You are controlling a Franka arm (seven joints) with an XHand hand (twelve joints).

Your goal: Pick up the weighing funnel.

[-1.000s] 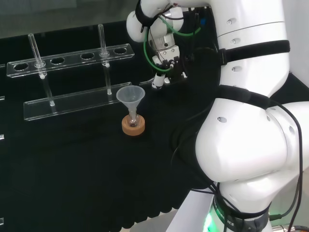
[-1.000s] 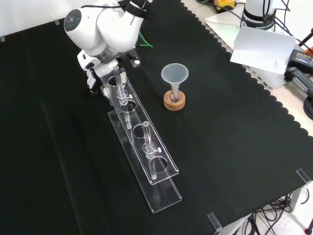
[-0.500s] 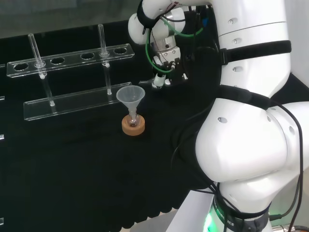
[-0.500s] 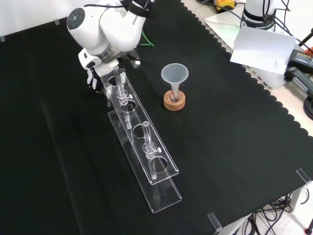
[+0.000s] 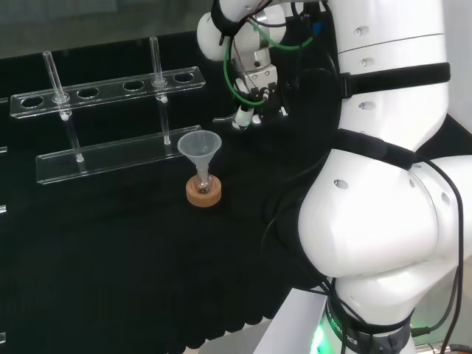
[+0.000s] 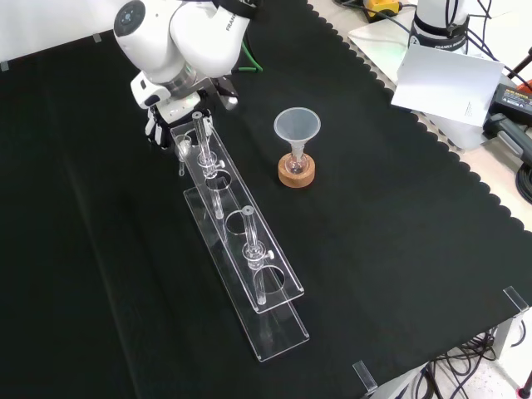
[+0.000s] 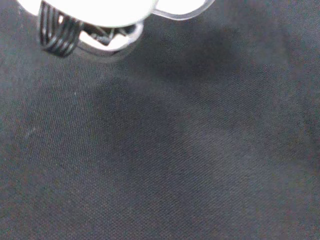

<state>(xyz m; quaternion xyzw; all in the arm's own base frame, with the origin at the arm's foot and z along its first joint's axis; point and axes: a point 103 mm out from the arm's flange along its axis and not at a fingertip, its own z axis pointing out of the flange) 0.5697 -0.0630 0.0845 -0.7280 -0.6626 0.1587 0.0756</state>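
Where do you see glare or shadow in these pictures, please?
Wrist view: the hand is washed out white, and a soft shadow darkens the cloth near it. Head view: the arm glares white. Front view: even light, faint glints on the rack.

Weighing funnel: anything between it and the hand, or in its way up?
Nothing visible between them: the hand holds the weighing funnel in its fingers. In the front view the end of the clear rack stands close beside it, to its right.
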